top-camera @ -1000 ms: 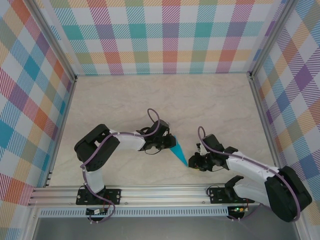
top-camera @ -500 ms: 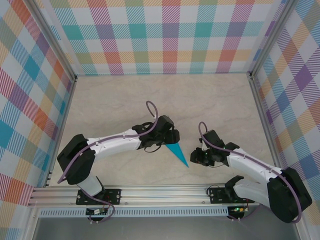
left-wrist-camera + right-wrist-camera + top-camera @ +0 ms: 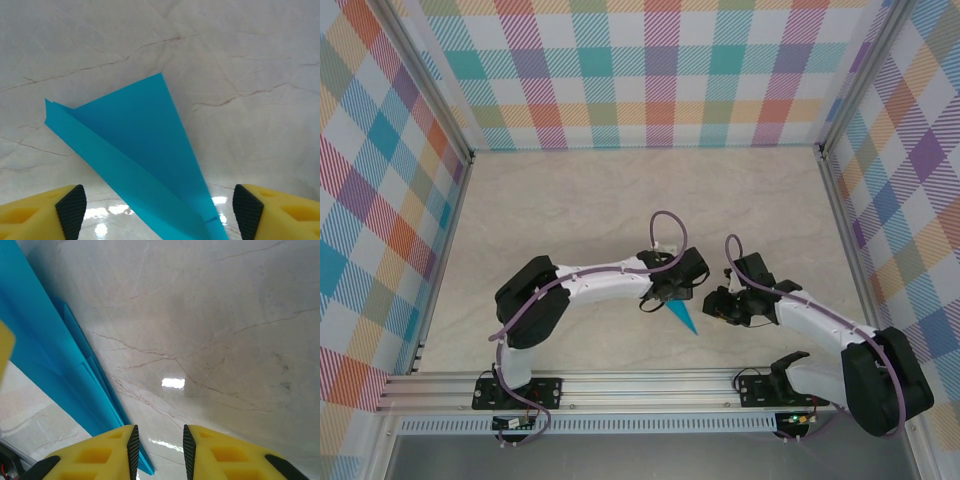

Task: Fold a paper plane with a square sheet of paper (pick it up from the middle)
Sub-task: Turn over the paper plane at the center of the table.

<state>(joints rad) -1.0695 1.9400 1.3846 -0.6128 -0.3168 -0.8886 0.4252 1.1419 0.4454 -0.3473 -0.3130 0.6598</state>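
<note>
Pale marble-look tabletop [image 3: 570, 200], veined with thin brown lines, is walled on three sides by plaid panels [image 3: 660, 70] in teal, orange, purple and yellow. An aluminium rail [image 3: 650, 385] runs along the near edge where both arms are bolted. Near the middle front the paper plane [image 3: 684, 320], a teal dart, lies on the marble with its sharp tip toward the rail. The left gripper [image 3: 159, 207] hovers over it, its black pads [image 3: 71, 210] set wide on either side of the paper, not pinching it. Just beside the plane, the right gripper [image 3: 158, 450] shows a narrow gap with bare marble between its fingers.
</note>
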